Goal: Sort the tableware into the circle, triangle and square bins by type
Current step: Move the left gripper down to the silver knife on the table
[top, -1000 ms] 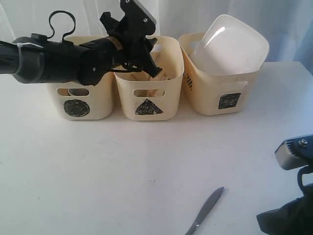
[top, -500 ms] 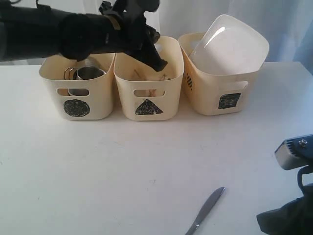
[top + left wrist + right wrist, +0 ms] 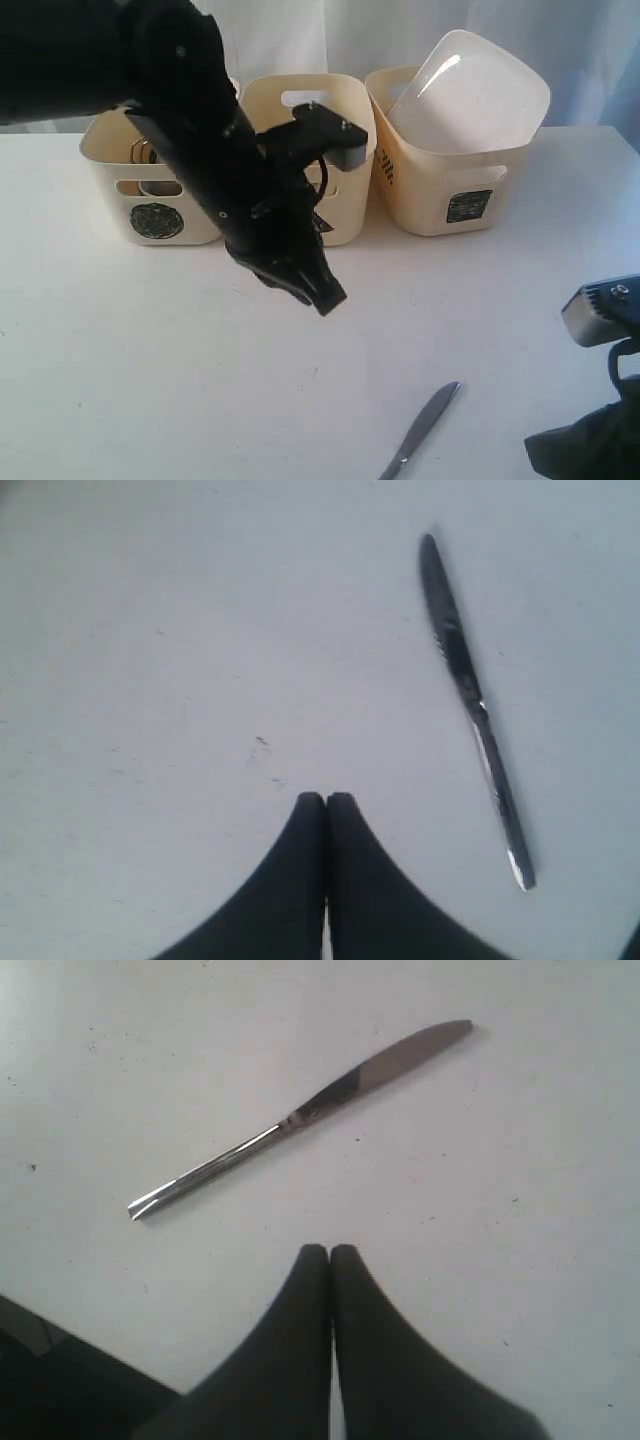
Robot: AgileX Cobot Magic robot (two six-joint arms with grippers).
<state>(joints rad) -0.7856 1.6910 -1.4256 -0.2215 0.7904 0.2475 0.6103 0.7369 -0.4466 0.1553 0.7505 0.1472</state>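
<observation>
- Exterior, change: a second ago the left claw [image 3: 326, 297] was up over the middle bin [image 3: 348, 120] with its jaws parted. It now sits forward of the bin row and lower, over bare bench [image 3: 130, 370], with its jaws pressed together. Knife, bins and plate have not shifted.
- Exterior, bins: three cream bins stand in a row at the back. The circle bin [image 3: 105, 185] is at the left, with a little steel ware showing inside. The left arm crosses the front of the middle bin and covers its mark. The square bin [image 3: 425, 195] at the right holds the large white plate [image 3: 480, 90], which is tilted and leans out above the rim.
- Exterior, knife: the knife [image 3: 420, 432] lies flat at the near edge, right of centre, well apart from the bins, blade end toward them.
- Exterior, right arm [image 3: 590, 445]: low in the near right corner, near the knife. Its claw is partly visible here.
- Left wrist: the left claw [image 3: 326, 802] has its tips touching, with nothing between them. The knife [image 3: 470, 695] lies to one side on the bench, clear of the tips.
- Right wrist: the right claw [image 3: 330, 1252] is fully closed and empty. The knife [image 3: 300, 1115] lies just beyond the tips, not touching.
</observation>
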